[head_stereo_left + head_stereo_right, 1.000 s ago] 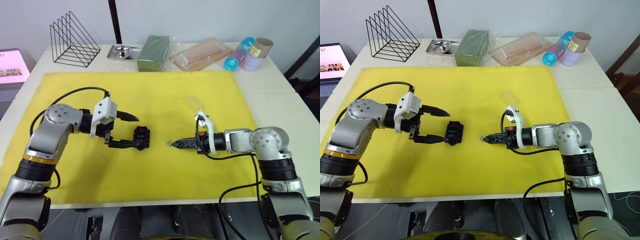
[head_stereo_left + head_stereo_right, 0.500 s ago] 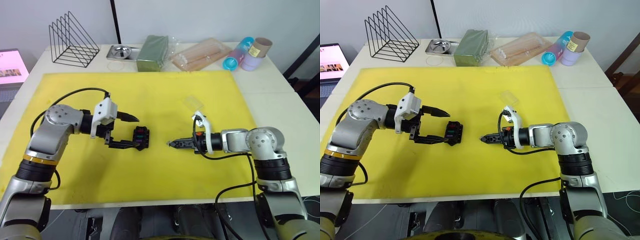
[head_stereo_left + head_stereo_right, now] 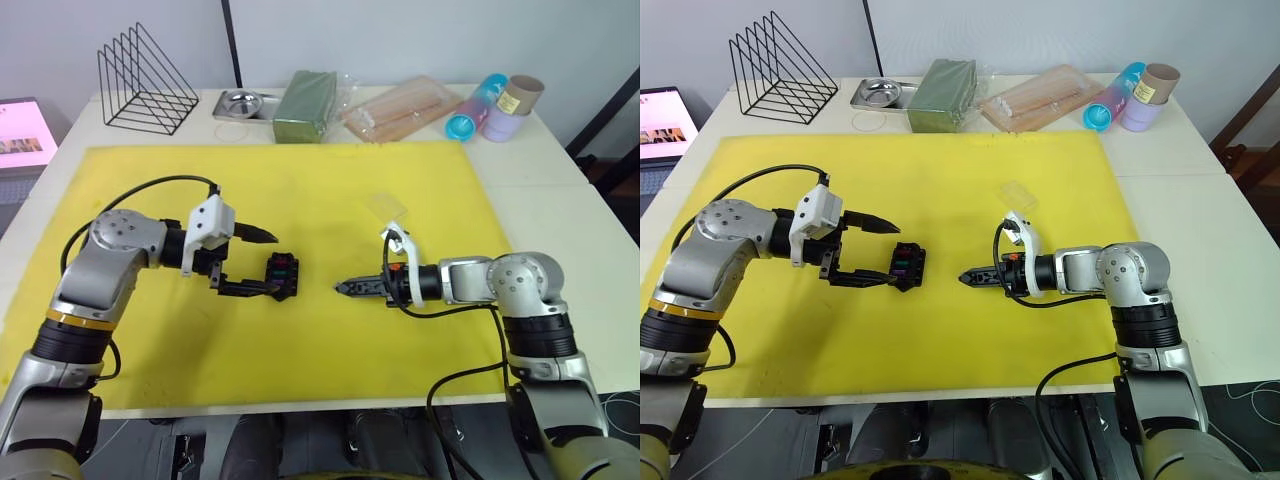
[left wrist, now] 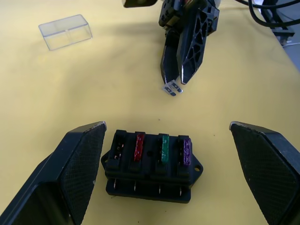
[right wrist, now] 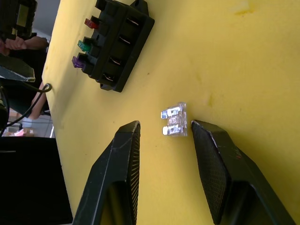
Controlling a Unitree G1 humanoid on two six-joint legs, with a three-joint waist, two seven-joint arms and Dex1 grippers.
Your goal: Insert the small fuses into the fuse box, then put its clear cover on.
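The small black rectangular plastic fuse box (image 4: 152, 161) lies on the yellow mat (image 3: 330, 190), just beyond the two spread black fingers of the left gripper (image 3: 272, 262), which hovers open above the mat. Both fingers are held in the air, clear of the box. Three tiny blade fuses stand seated in the box's slots: a red fuse (image 4: 139, 144), a green fuse (image 4: 164, 147) and a purple fuse (image 4: 186, 150). The slot beside the red one is unfilled.

The right gripper (image 3: 970, 277) lies low over the mat, its tips pointing toward the box and near it. Its fingers are parted. The pale clear blade fuse (image 5: 174, 120) lies flat on the mat in the gap between them, just at the tips, touched by neither finger.

The small transparent rectangular plastic cover (image 4: 65, 32) sits on the mat beyond the right gripper, apart from it and well apart from the box.
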